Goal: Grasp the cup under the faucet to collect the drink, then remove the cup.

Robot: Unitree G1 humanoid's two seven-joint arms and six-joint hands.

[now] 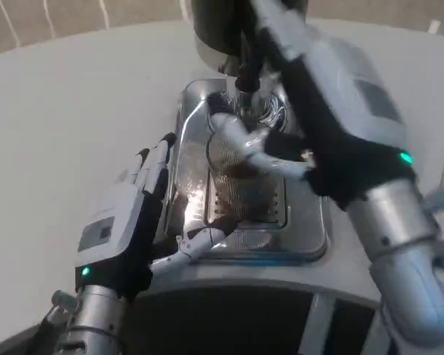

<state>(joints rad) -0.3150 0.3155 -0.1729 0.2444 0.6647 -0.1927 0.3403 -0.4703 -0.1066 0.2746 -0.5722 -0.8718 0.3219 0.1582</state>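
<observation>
Progress, judged from the head view, stands at the cup being in place under the spout, with the right hand open and moving away. The right hand [322, 126] reaches in from the right edge over the shiny metal drip tray [303, 237], and its fingers are spread well above the cup [233, 151], which sits on the tray under the dark spout of the faucet [246, 74]. The frame is blurred there, but the fingers are open and have not closed on the cup; the thumb appears to pass above the cup, whose far side is hidden by the hand. Collecting the drink looks to be under way or about to start: the cup is in place beneath the spout, though no stream of liquid can be made out. Taking the cup away is not yet done.

The left hand [126, 222] rests at the tray's left edge, palm towards the tray, its fingers spread and straight, holding nothing; its thumb lies across the tray's front rim.

The cup reads as a small, pale, roundish vessel with a glossy, reflective wall, standing upright as far as the blur allows, with a brownish patch at its base that may be drink or a reflection of the grille [244, 200]. It stands in the middle of the tray, on the slotted grille, and close beneath the faucet.
</observation>
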